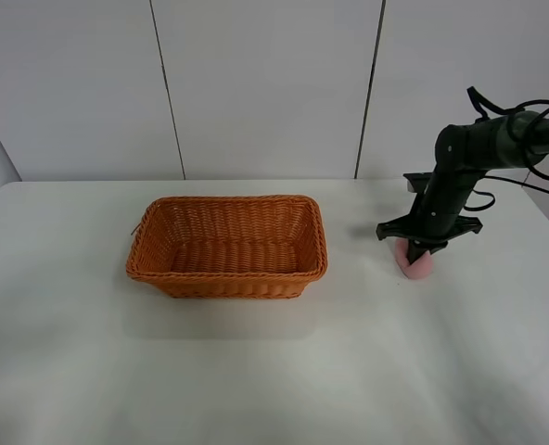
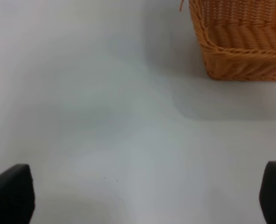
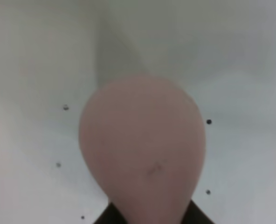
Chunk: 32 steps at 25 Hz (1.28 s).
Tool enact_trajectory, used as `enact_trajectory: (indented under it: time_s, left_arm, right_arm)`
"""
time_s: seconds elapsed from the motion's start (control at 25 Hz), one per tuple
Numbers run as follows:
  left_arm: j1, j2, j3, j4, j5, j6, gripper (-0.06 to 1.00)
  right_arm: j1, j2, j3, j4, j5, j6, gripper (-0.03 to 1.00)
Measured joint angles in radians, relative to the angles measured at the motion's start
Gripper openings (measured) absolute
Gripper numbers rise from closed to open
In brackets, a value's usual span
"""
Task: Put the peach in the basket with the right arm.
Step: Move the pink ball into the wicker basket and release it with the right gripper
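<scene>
The pink peach (image 1: 416,263) rests low at the table (image 1: 274,371), to the right of the wicker basket (image 1: 226,245). My right gripper (image 1: 422,250) comes down on it from above, black fingers closed around its top. In the right wrist view the peach (image 3: 142,149) fills the middle, and only dark finger edges (image 3: 198,216) show from behind it. The basket is empty. My left gripper (image 2: 142,198) is open above bare table, its fingers (image 2: 10,193) far apart, with the basket's corner (image 2: 240,42) ahead of it.
A white wall with vertical seams (image 1: 168,93) stands behind the table. The right arm's black cables (image 1: 534,120) loop at the far right. White tabletop lies between the peach and the basket's right rim (image 1: 323,243).
</scene>
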Motion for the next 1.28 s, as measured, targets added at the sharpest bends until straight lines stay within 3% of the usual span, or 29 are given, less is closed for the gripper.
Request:
enact_trajectory:
  time_s: [0.16, 0.44, 0.72, 0.88, 1.28]
  left_arm:
    - [0.0, 0.0, 0.0, 0.0, 0.0, 0.0, 0.99]
    - [0.0, 0.0, 0.0, 0.0, 0.0, 0.0, 0.99]
    - [0.0, 0.0, 0.0, 0.0, 0.0, 0.0, 0.99]
    - [0.0, 0.0, 0.0, 0.0, 0.0, 0.0, 0.99]
    - [0.0, 0.0, 0.0, 0.0, 0.0, 0.0, 0.99]
  right_arm:
    - [0.0, -0.063, -0.055, -0.021, 0.076, 0.0, 0.0]
    - [0.0, -0.127, -0.349, -0.023, 0.326, -0.003, 0.0]
    - [0.017, -0.127, -0.484, -0.026, 0.347, -0.003, 0.0]
    - [0.103, -0.127, -0.528, -0.026, 0.351, -0.003, 0.0]
    - [0.453, -0.115, -0.575, -0.018, 0.351, -0.003, 0.0]
